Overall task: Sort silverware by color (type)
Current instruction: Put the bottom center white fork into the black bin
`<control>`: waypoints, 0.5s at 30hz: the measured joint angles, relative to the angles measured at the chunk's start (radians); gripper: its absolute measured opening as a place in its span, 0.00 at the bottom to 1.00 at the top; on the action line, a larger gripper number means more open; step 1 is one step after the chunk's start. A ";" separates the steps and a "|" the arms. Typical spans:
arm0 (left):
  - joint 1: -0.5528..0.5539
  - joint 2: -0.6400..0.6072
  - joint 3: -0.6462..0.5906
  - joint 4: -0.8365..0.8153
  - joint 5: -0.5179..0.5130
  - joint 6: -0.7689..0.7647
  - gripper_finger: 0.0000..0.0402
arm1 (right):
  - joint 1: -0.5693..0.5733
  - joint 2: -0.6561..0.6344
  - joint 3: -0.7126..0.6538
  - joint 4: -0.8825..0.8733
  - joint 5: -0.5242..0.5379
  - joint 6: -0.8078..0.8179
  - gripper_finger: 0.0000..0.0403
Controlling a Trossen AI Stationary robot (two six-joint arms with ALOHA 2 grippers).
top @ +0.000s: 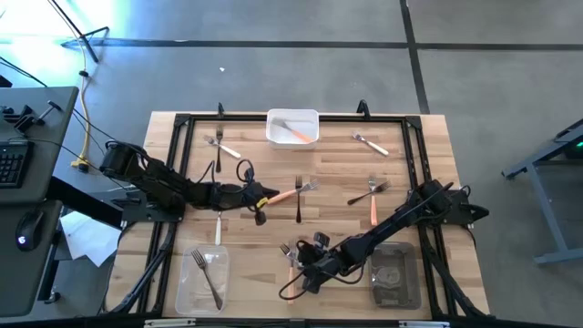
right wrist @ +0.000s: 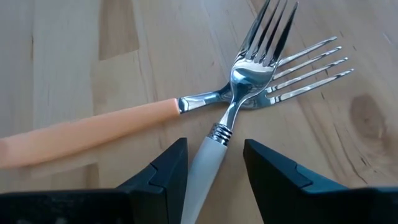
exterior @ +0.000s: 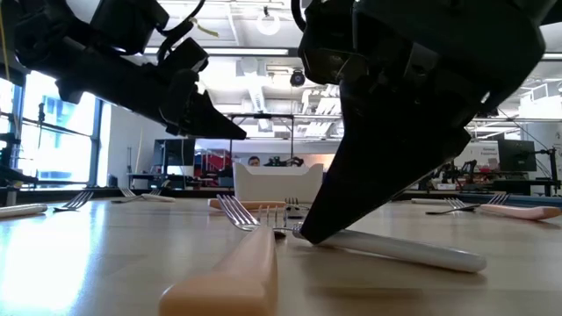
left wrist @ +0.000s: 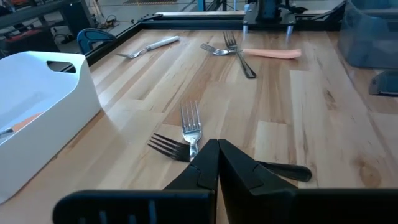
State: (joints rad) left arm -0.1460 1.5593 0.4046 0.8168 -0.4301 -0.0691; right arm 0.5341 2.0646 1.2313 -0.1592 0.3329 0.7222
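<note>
Fingers of the right claw (right wrist: 214, 168) stand spread astride the white fork (right wrist: 211, 163), whose handle runs lengthwise between them on the desk (right wrist: 68, 56), its head crossing the orange fork (right wrist: 93, 132); the left claw (left wrist: 214, 163), pressed together, hovers mid-desk.

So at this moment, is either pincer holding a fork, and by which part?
Nothing is held yet. The right pincer is open, straddling the white-handled fork at its handle. The left pincer is shut over an orange-handled fork, with no visible grip.
</note>
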 joint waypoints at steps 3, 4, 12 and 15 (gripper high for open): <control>-0.017 0.000 0.000 0.004 0.002 -0.005 0.00 | -0.002 -0.001 0.003 -0.006 -0.013 -0.015 0.36; -0.024 0.000 0.000 0.004 0.002 -0.005 0.00 | -0.002 0.000 0.008 -0.016 -0.015 -0.016 0.36; -0.067 0.000 0.000 0.005 -0.012 -0.032 0.00 | -0.002 0.000 0.019 -0.042 -0.015 -0.050 0.36; -0.082 0.000 0.000 0.005 -0.062 -0.032 0.00 | -0.002 0.001 0.019 -0.054 0.006 -0.051 0.36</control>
State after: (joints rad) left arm -0.2277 1.5593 0.4046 0.8215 -0.4916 -0.1009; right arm 0.5321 2.0655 1.2507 -0.2131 0.3394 0.6708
